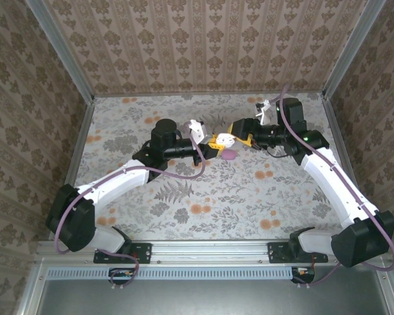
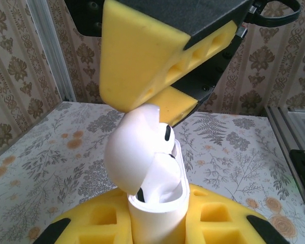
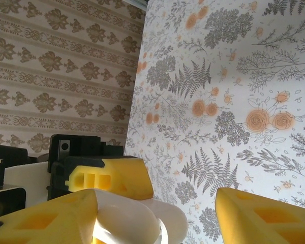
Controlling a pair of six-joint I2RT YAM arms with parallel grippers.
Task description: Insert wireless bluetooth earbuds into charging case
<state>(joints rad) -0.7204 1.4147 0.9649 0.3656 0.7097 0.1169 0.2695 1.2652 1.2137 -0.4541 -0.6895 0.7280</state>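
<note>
In the left wrist view my left gripper [image 2: 155, 226] is shut on the body of the white charging case [image 2: 155, 213], which stands upright between the yellow pads. Its lid [image 2: 132, 152] is hinged open to the left. White earbuds [image 2: 165, 173] with dark spots sit inside the case. My right gripper [image 2: 157, 96] comes down from above, one yellow finger [image 2: 142, 56] resting on the lid. In the right wrist view its jaws [image 3: 155, 203] stand apart, and the left finger [image 3: 46, 218] lies against the lid [image 3: 127, 221]. From above, both grippers [image 1: 213, 146] [image 1: 240, 136] meet mid-table at the case [image 1: 224, 140].
A small pink piece [image 1: 228, 155] lies on the floral table [image 1: 203, 197] just below the case. Patterned walls with metal posts [image 1: 85, 98] close in the back and sides. Open table surface lies toward the near edge.
</note>
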